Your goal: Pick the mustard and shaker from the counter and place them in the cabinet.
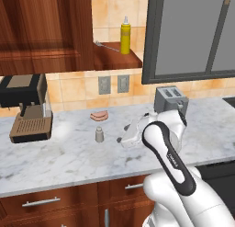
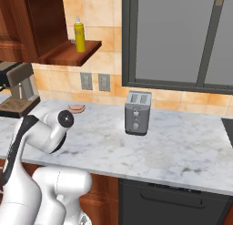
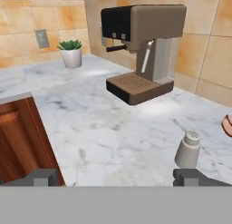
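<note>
A: Items, left to right, taking the shaker [image 1: 99, 134] as landmark. Left of it: coffee machine [image 1: 26, 109] on the counter [image 1: 69, 161], well apart. Behind it and a little right: pink food piece [image 1: 99, 116], near but not touching. Right of it: gripper [image 1: 124, 138], low over the marble, with bare stone between the two. Further right: toaster [image 1: 170, 101]. Above and to the right: mustard [image 1: 125, 36], upright on the cabinet [image 1: 55, 33] shelf, close to the shelf's front edge

B: Fingers?

A: Spread to full width, holding nothing. In the hand view the shaker [image 3: 187, 149] stands just above the right-hand fingertip [image 3: 192, 177], not centred in the gap

B: Hazards?

A: Judged only. Item one: closing from this offset, one finger would likely strike the shaker's side and tip or roll it, being small and light. Item two: a push toward the food piece could wedge the two together. Item three: on delivery, the arm could knock the mustard off the shelf, as it sits by the edge

B: Room to move?

A: Open marble left of the shaker up to the coffee machine, and in front toward the counter lip. Behind it is tighter. The shelf has a fork lying left of the mustard
</note>
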